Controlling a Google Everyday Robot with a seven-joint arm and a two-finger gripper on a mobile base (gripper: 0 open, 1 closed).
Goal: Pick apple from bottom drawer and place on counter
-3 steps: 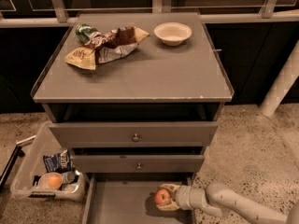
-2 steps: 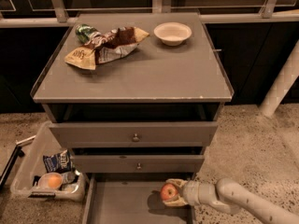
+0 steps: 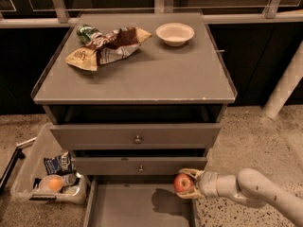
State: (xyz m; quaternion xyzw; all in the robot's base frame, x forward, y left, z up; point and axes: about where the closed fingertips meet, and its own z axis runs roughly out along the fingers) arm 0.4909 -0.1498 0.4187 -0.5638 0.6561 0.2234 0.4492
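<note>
One of two steps done, by my reading: apple [image 3: 182, 183] clear of bottom drawer [image 3: 128, 208] floor, pinched between fingers of gripper [image 3: 185, 184], held over drawer's right wall, below counter's [image 3: 142, 77] front-right corner.
Left: raise, set on counter.
Drawer tray: nothing else visible, only apple's shadow.
Bowl [image 3: 174, 33] near back-right corner, looks empty.
Snack bags [image 3: 106, 48] toward back-left corner.
Floor bin [image 3: 26, 176] left of cabinet: orange round item [image 3: 52, 183], packets.

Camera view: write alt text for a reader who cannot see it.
The gripper holds the apple over the right side of the open bottom drawer. Above, the counter carries snack bags and a bowl.
</note>
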